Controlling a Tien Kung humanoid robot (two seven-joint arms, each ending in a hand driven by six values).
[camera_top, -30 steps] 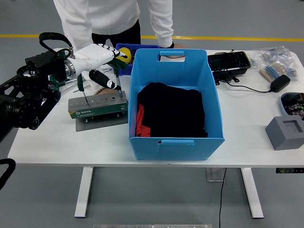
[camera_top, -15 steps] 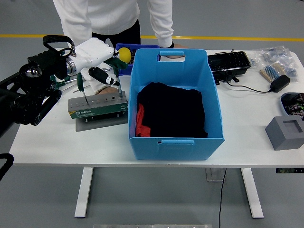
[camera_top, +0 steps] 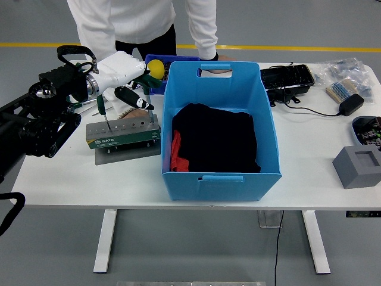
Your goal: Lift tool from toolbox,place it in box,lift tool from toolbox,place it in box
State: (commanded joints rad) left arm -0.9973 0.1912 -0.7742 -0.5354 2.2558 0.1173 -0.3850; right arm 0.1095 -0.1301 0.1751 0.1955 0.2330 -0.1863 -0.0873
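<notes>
While the left hand (camera_top: 122, 70) closes on a green-handled screwdriver in the grey toolbox (camera_top: 123, 132) (another green-handled screwdriver (camera_top: 102, 107) stands in it), the blue box (camera_top: 220, 128) sits beside it on the table (camera_top: 309, 155) — a person's hand (camera_top: 219, 71) touching its far rim.

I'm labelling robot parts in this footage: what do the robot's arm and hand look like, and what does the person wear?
The left arm is black, bulky and jointed, with a black cable loop above a silver wrist ring. Its hand is white. The person wears long white sleeves.
</notes>
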